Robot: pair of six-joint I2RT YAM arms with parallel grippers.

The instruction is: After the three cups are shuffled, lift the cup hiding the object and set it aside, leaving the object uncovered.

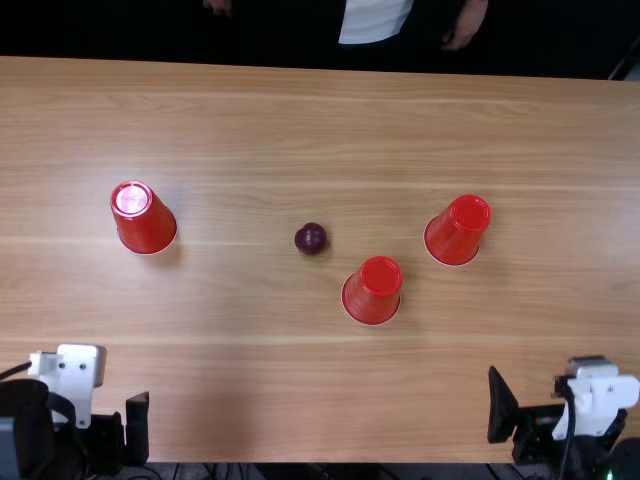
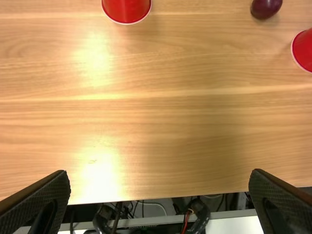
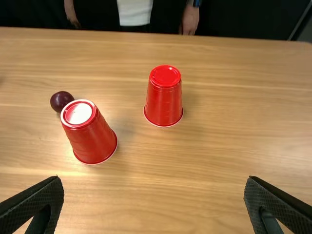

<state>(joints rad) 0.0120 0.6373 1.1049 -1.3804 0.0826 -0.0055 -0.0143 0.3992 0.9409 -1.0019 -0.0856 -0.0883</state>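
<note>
Three red cups stand upside down on the wooden table (image 1: 320, 120): a left cup (image 1: 143, 217), a middle cup (image 1: 373, 290) and a right cup (image 1: 458, 230). A dark purple ball (image 1: 311, 238) lies uncovered between the left and middle cups, close to the middle one. My left gripper (image 2: 158, 195) is open over the table's near left edge, far from the left cup (image 2: 126, 9) and the ball (image 2: 265, 7). My right gripper (image 3: 156, 202) is open at the near right edge, facing the middle cup (image 3: 89, 131), the right cup (image 3: 164, 96) and the ball (image 3: 61, 101).
The table's near edge runs just under both grippers, with cables (image 2: 146, 214) hanging below it on the left side. Bare wood lies between the grippers and the cups, and behind the cups up to the far edge.
</note>
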